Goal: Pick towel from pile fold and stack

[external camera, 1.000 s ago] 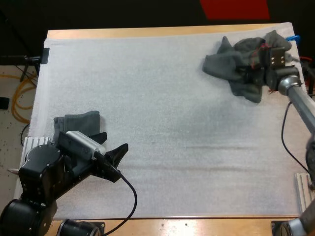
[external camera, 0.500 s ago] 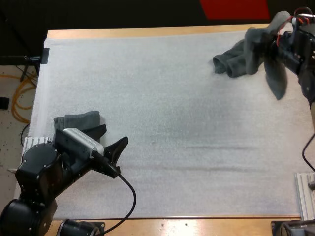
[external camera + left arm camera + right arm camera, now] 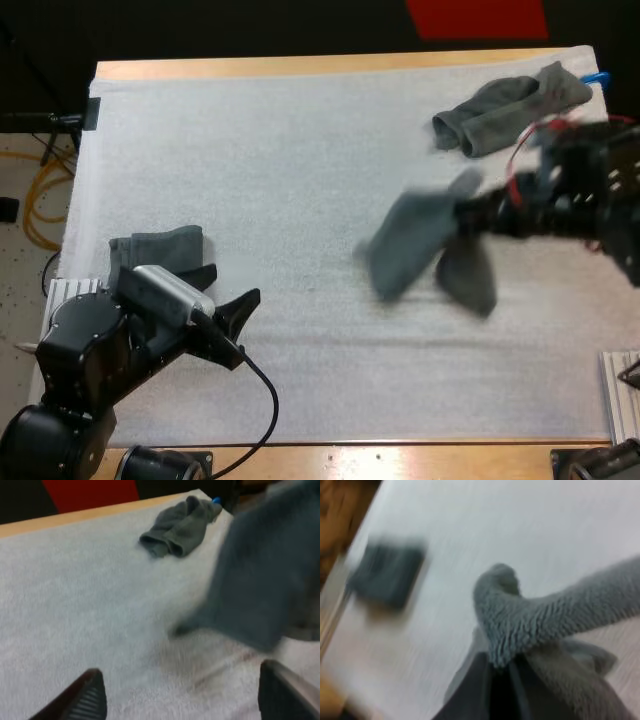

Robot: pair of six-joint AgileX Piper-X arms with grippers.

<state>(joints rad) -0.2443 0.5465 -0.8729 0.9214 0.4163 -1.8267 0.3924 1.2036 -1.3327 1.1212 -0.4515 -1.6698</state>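
One towel is showing on the far half of the white mat (image 3: 300, 150) in the high view. The crumpled towel (image 3: 505, 110) is lying near the far right corner, and the carried towel (image 3: 420, 245) is hanging, blurred, over the mat's middle right, with the right gripper (image 3: 492, 215) clamping it by one bunched edge. The folded stack (image 3: 160, 245) is sitting at the near left, just beside the left gripper (image 3: 238, 308), whose fingers are standing apart and clear of any cloth. I am judging the step in hand to be bringing this towel to open mat for folding. To do it well, the right arm should be lowering the cloth so that the loose end is touching down first and the rest is laying out flat, well apart from both the crumpled towel and the stack. The left gripper should be taking a free corner before any release. The right wrist view is showing what the high view is not: the black fingers (image 3: 481, 690) are pinching a thick roll of the towel's weave from both sides, with the stack as a dark block beyond. The left wrist view is looking low across the mat, where the carried towel is appearing lifted off the surface.
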